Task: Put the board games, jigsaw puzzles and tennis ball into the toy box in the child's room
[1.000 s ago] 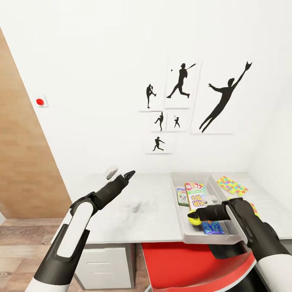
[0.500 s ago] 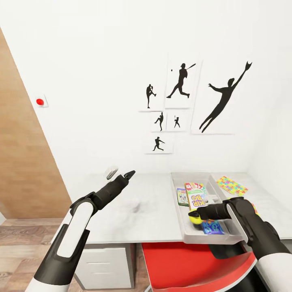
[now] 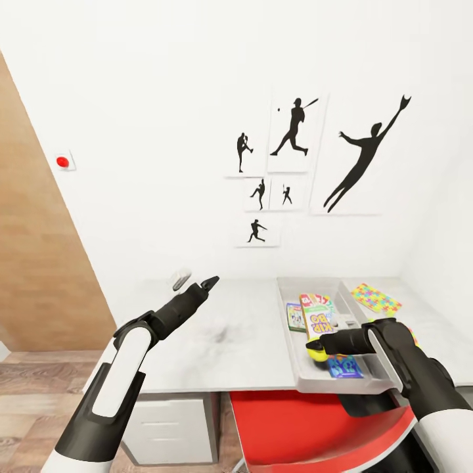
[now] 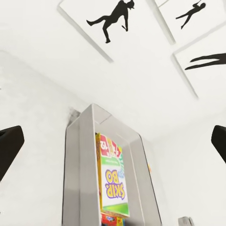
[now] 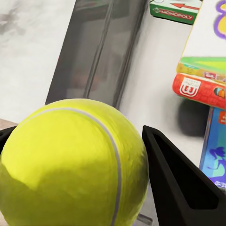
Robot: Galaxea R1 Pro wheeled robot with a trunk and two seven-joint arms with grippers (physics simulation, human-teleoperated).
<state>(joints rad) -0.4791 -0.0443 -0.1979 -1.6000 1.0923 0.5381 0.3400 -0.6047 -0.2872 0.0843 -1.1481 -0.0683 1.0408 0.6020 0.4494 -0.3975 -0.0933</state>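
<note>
Right tool (image 3: 316,349) grips the tennis ball (image 3: 317,354) over the toy box (image 3: 303,380).

Your right wrist view shows the ball (image 5: 70,165) clamped between both fingers (image 5: 176,183), above the box floor beside 3 board games (image 5: 207,70). Your head view shows the left tool (image 3: 210,283) raised over the bench (image 3: 217,355), jaws apart, plus 2 jigsaw puzzles (image 3: 376,299) beside the box.

tennis ball (image 5: 70,165): yellow-green, matt, fuzzy-looking
toy box (image 3: 309,380): light grey, smooth plastic look
Skip-Bo box (image 4: 112,183): printed glossy cardboard
table (image 3: 217,355): pale grey top, matt, smudged
floor (image 3: 39,401): wood-grain planks
</note>
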